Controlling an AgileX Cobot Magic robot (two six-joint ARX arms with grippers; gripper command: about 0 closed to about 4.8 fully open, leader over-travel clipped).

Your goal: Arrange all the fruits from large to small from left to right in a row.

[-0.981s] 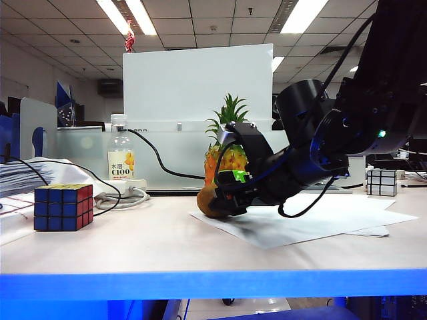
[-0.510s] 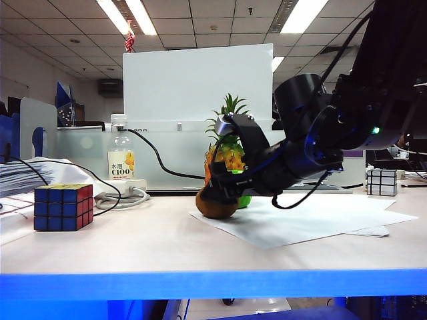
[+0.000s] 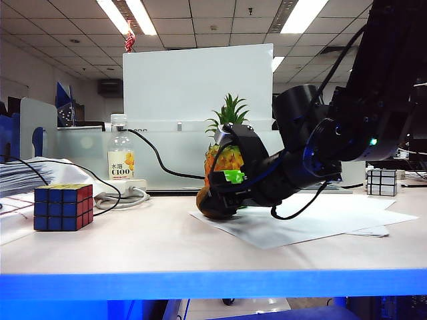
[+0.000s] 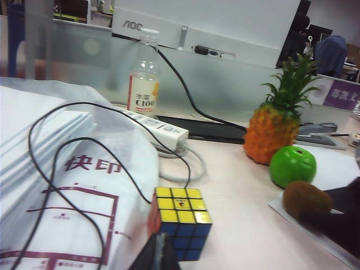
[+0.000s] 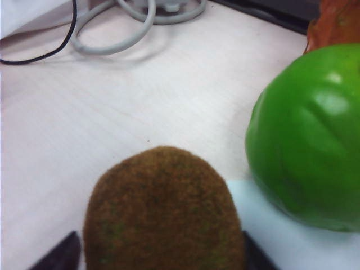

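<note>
At the near left of the counter (image 3: 133, 247) a Rubik's cube (image 3: 63, 207) is seen, apart from the fruits and no part of the row. The left gripper (image 4: 159, 254) is found only at the bottom edge of its own wrist view, near that cube, as a dark tip; its jaws are shut, and nothing is seen in them. Toward the middle of the counter the kiwi (image 3: 212, 203) is set down at the near left corner of a white paper sheet (image 3: 320, 220), and the right gripper (image 3: 223, 197) is placed around it, reaching in from the right. Its jaws are spread wide, a dark tip being visible on either side of the kiwi in the right wrist view, so the fruit is judged to be straddled and not firmly clamped, though contact cannot be ruled out. Just beyond and to the right of the kiwi the green apple (image 4: 292, 166) is seen, and beyond that the pineapple (image 3: 227, 150), with a clear bottle (image 3: 121, 157) farther left at the back. The three fruits are judged to be bunched in a diagonal cluster, not a row: the smallest lies leftmost, so the ordering is not yet made, and the kiwi at least is left to be carried to the right end.
</note>
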